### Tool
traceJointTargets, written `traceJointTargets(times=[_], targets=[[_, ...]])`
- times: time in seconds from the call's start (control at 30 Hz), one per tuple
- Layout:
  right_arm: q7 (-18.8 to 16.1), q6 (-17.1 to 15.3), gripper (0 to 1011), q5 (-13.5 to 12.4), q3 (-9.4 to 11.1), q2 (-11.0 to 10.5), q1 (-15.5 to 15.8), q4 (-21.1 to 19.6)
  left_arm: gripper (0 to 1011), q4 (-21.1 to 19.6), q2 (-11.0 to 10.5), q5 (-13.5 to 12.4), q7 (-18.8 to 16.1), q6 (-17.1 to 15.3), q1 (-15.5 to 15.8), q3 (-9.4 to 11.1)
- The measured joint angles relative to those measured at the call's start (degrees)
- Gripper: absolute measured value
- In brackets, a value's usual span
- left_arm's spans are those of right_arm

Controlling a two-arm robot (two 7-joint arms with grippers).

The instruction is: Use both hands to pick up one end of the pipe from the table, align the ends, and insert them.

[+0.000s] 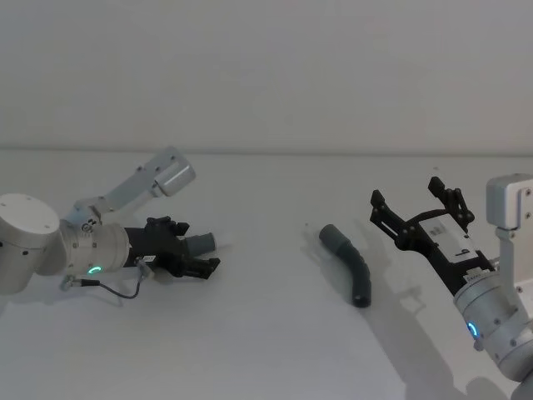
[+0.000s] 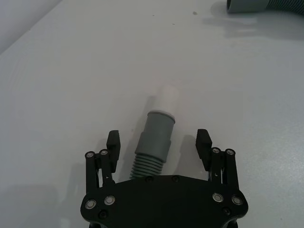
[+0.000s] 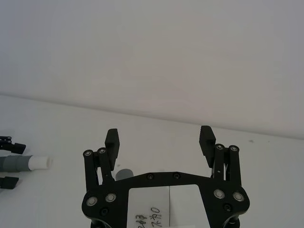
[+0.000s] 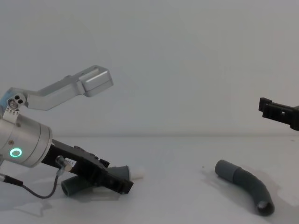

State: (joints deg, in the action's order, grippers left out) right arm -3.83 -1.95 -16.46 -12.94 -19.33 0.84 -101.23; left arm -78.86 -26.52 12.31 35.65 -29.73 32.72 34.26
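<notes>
Black fingers [image 2: 113,145] of the left gripper [image 2: 158,142] stand spread on either side of the white-tipped hose piece [image 2: 156,130], which lies on the table [image 1: 266,350] at the lower left of the head view. Neither pad touches it yet. The hose's long axis runs straight out from the palm between the jaws, so closing them looks likely to catch the smooth grey collar just ahead of the ribbed neck. Its white tip [image 2: 167,97] points away from the palm, toward the middle of the table.

The second hose piece [image 1: 351,267] lies at centre right of the head view, curving from upper left to lower right. Its cuff [image 1: 331,236] is at the upper-left end, turned toward the white tip. The right gripper [image 1: 416,210] is the nearer arm to it, raised off the table at the right edge with its jaws wide apart, gripping nothing.

A white label [image 3: 156,209] on the right gripper's body carries handwriting too cut off to read. No brand is legible.
</notes>
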Motion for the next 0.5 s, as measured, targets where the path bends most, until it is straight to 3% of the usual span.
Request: traceJointTargets(times=[0.27,0.5], targets=[[0.0,0.0,1001,0.0,0.0,0.0,0.0,0.0,825,0.0,-0.1,0.2,0.3,-0.2,0.2,0.2],[0.0,0.0,1001,0.0,0.0,0.0,0.0,0.0,616,0.1,-0.2,0.3,0.5,-0.4,0.3,0.3]])
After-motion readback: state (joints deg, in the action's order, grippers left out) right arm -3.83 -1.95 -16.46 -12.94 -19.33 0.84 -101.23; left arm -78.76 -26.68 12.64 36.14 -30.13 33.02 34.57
